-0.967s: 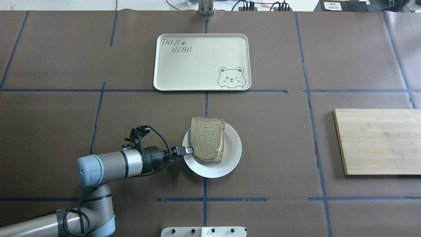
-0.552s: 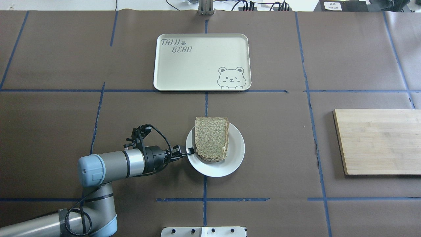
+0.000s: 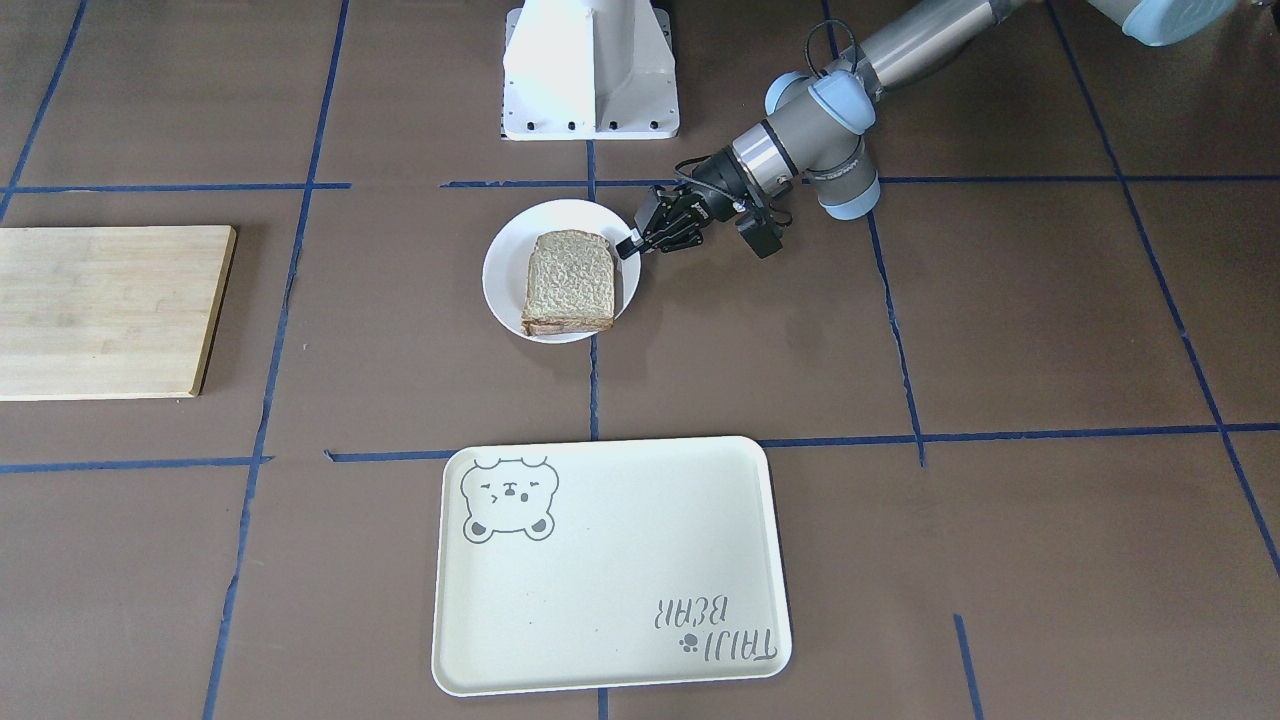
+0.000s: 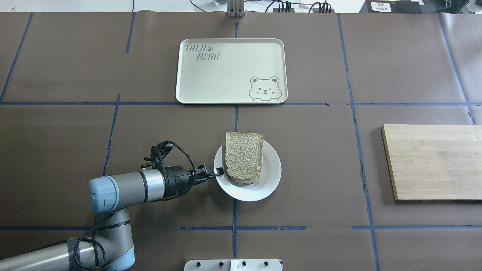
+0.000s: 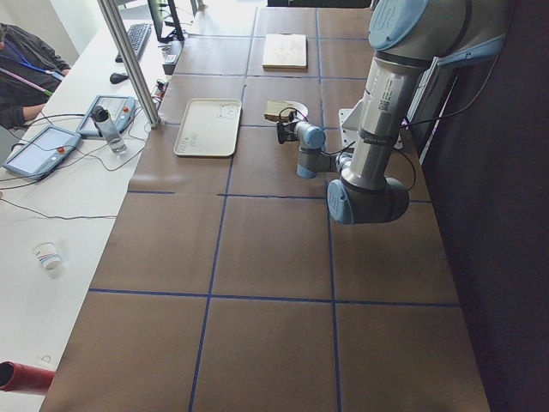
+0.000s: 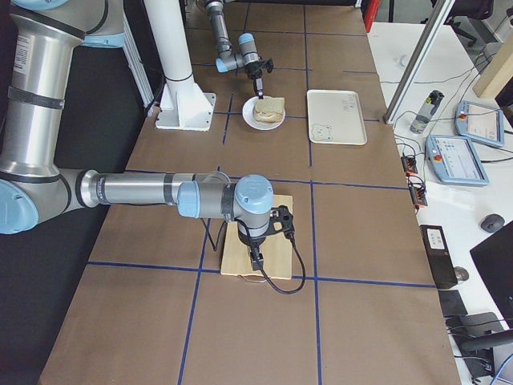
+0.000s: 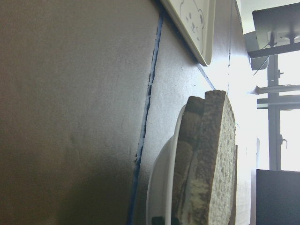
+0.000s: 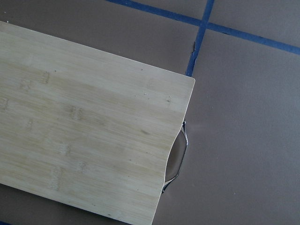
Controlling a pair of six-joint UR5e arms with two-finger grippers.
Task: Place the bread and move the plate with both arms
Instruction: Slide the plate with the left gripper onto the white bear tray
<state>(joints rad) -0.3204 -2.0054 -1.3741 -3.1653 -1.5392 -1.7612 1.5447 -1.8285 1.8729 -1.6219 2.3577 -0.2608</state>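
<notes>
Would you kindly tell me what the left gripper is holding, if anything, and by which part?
The plate, pinched at the rim edge facing the left gripper, just beside the bread.

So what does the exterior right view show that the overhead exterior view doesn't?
Only exterior right shows the right arm, with the right hand above the cutting board, plus the operators' tablets. Only the overhead shows the tray with its TAIJI BEAR lettering legible, and a close look at the left hand pinching the rim of the plate. Both show the bread on the plate, the tray, the board and the left arm.
</notes>
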